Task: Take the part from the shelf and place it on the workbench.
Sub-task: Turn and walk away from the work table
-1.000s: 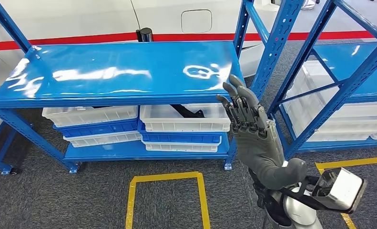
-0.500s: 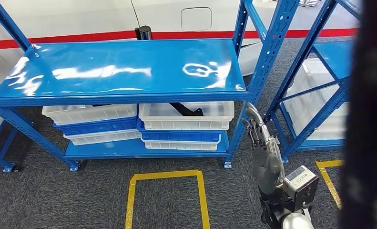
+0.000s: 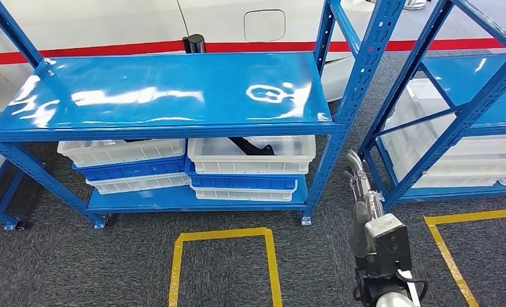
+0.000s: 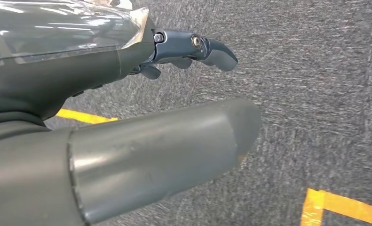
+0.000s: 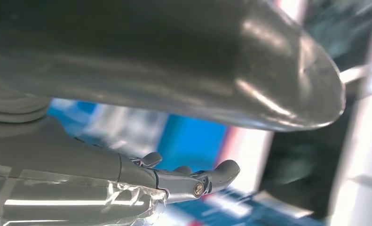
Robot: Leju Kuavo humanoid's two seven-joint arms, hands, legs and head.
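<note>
Under the blue shelf [image 3: 167,89], in the right-hand white bin [image 3: 250,157] on the lower level, lies a dark elongated part [image 3: 250,147], only partly visible past the shelf edge. I take this to be the thing to fetch. A second dark shape shows at the back of the left bin [image 3: 119,152], too hidden to identify. No hand touches either, so the task looks to be at its very start: the reach, the grasp, the lift and the carry to the workbench are all left to do. No workbench can be made out from here.

The right hand [image 3: 360,182] is raised in front of the body, seen edge-on in the head view, fingers pointing up and forward toward the shelf's right upright [image 3: 355,96]. It is near that post but apart from it, and well apart from the part. In the right wrist view the hand [image 5: 174,181] holds nothing; its fingers are stretched out and lie close side by side, with the thumb [image 5: 184,61] set well away from them.

The left hand [image 4: 174,52] hangs over grey carpet [image 4: 315,94] with yellow tape [image 4: 344,207] on it. Its fingers are lightly curved, clear of the thumb, and grip nothing.
</note>
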